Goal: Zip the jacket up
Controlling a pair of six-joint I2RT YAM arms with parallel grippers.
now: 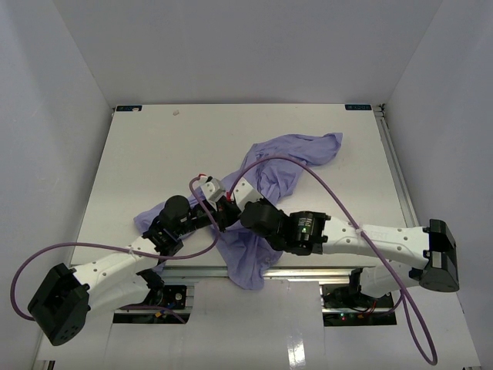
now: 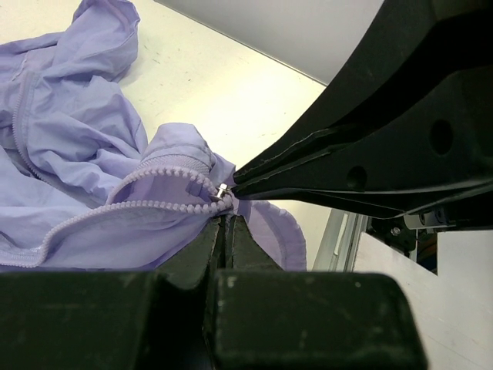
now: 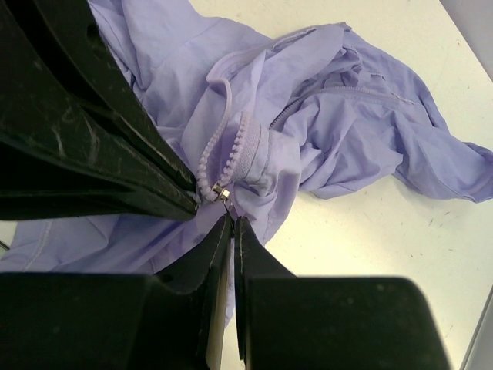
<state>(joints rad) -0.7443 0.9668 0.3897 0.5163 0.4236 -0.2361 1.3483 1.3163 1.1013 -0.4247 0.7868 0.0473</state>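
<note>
Lavender jacket (image 1: 308,146) folds (bunched) crowd the slider (image 2: 222,193); purple cable (image 1: 286,157) arcs across.

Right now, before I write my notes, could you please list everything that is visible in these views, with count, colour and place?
jacket: one, lavender, crumpled from the middle of the table to its near edge, hanging over that edge.
zipper slider: one, silver metal, where the jacket's two rows of lavender teeth meet, between the gripper tips.
table: one, white, under everything.
walls: white, on three sides of the table.
cables: two, purple, one looping along each arm.
left arm: one, white and black, base at the near left.
right arm: one, white and black, base at the near right.
left gripper: one, black, shut on the jacket beside the slider.
right gripper: one, black, shut on the slider's pull tab.
</note>
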